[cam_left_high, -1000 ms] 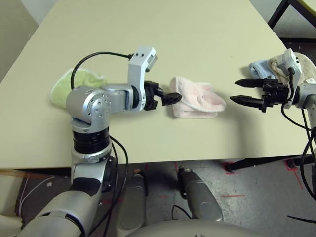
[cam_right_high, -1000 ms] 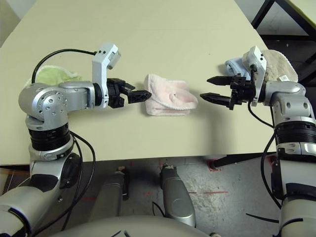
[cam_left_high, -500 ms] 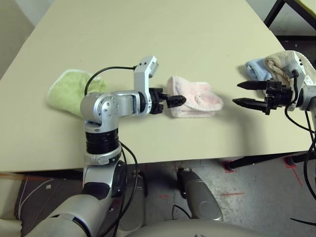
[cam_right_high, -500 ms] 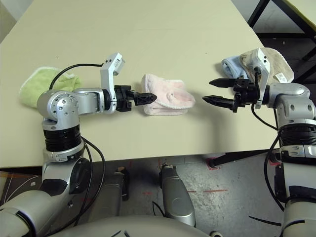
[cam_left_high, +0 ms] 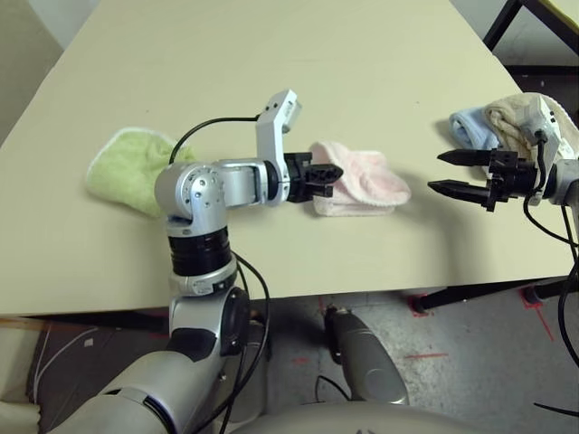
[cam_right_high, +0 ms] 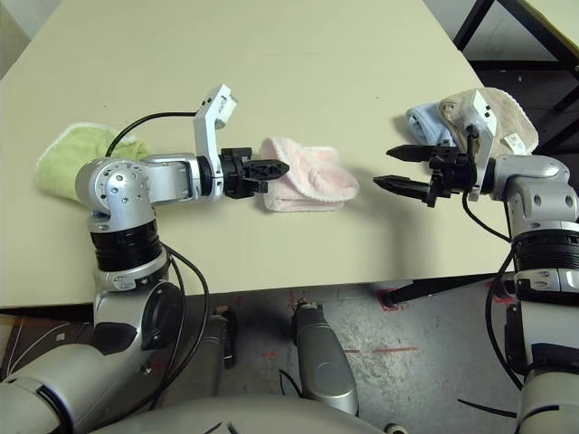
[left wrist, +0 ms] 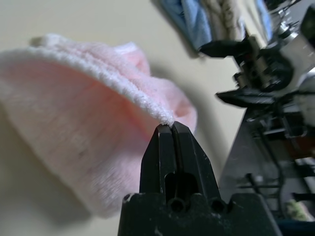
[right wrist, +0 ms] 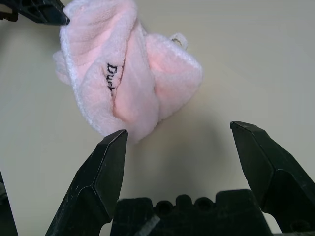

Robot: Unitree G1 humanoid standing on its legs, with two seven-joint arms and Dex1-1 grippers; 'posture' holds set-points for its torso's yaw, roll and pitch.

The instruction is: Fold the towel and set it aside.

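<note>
The two eye views look forward and down from the robot's head — a wide look, sharing the table [cam_left_high: 271, 81] and both silver forearms. Each wrist view looks close along its own gripper's fingers, the left facing across towards the right gripper [left wrist: 266, 73]; both wrist views share the pink towel [right wrist: 128, 73].

Bare tabletop [cam_left_high: 271, 54] beyond the pink towel [cam_left_high: 366, 185], open for passage.
</note>
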